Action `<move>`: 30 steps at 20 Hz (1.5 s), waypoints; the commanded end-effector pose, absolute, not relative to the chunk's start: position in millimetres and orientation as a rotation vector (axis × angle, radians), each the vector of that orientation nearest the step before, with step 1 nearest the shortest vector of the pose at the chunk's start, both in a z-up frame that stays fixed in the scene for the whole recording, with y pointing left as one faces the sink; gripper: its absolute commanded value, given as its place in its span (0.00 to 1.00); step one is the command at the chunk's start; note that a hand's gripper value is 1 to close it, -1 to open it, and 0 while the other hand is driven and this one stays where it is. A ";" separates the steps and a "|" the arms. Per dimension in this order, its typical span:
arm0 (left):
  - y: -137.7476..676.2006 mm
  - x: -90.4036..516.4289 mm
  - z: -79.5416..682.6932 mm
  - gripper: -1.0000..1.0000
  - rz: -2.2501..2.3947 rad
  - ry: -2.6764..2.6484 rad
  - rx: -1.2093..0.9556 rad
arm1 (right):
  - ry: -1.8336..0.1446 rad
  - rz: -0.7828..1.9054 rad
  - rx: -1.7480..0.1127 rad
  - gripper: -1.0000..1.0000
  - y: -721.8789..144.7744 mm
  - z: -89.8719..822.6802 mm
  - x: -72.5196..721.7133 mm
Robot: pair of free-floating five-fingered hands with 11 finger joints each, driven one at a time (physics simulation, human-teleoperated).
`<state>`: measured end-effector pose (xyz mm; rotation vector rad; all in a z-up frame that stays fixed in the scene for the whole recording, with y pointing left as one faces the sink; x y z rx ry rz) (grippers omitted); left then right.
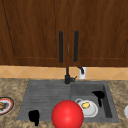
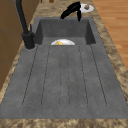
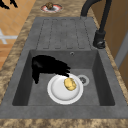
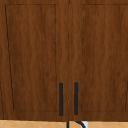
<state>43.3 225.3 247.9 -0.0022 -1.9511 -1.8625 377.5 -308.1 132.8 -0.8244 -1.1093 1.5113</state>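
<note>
My right hand (image 1: 98,95) hovers open above the sink's right part, higher than the rim and well clear of a white plate (image 1: 90,110). The right side view shows that hand (image 3: 48,65) above the basin, apart from the yellow lump of food (image 3: 70,84) lying on it. My left hand (image 1: 34,116) hangs open at the front left corner of the drainboard (image 1: 45,96), holding nothing. A big red ball (image 1: 67,114) shows before the sink in the front view only, between the two hands.
A black faucet (image 1: 67,76) rises behind the sink. A red-rimmed plate of food (image 1: 3,105) lies on the counter at the left, a white dish (image 1: 126,111) at the right edge. Above is a wooden cabinet with two black handles (image 4: 61,99).
</note>
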 end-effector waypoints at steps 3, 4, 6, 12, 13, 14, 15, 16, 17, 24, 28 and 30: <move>225.3 43.3 247.9 0.50 -1.862 -1.951 -0.002 | -1.042 1.530 -0.755 0.00 -322.5 153.4 356.8; 225.3 43.3 247.9 0.50 -1.862 -1.951 -0.002 | -1.034 1.535 -0.749 0.00 -324.6 156.1 352.8; 225.3 43.3 247.9 0.50 -1.862 -1.951 -0.002 | -1.019 1.543 -0.735 0.00 -328.3 161.4 345.0; 225.3 43.3 247.9 0.50 -1.862 -1.951 -0.002 | -0.974 1.556 -0.686 0.00 -335.4 189.3 336.7; 225.3 43.3 247.9 0.50 -1.862 -1.951 -0.002 | -0.965 1.555 -0.677 0.00 -339.3 196.2 335.6; 225.3 43.3 247.9 0.50 -1.862 -1.951 -0.002 | -0.959 1.554 -0.664 0.00 -342.0 201.8 333.6; 225.3 43.3 247.9 0.50 -1.862 -1.951 -0.002 | -0.955 1.553 -0.655 0.00 -344.3 207.2 332.6; 225.3 43.3 247.9 0.50 -1.862 -1.951 -0.002 | -0.949 1.554 -0.648 0.00 -346.2 212.9 331.8; 225.3 43.3 247.9 0.50 -1.862 -1.951 -0.002 | -0.944 1.556 -0.648 0.00 -348.3 220.7 331.2; 225.3 43.3 247.9 0.50 -1.862 -1.951 -0.002 | -0.907 1.559 -0.622 0.00 -367.8 275.1 322.5; 225.3 43.3 247.9 0.50 -1.862 -1.951 -0.002 | -0.913 1.553 -0.623 0.00 -387.3 301.3 307.1; 225.3 43.3 247.9 0.50 -1.862 -1.951 -0.002 | -0.932 1.558 -0.630 0.00 -397.6 311.2 298.2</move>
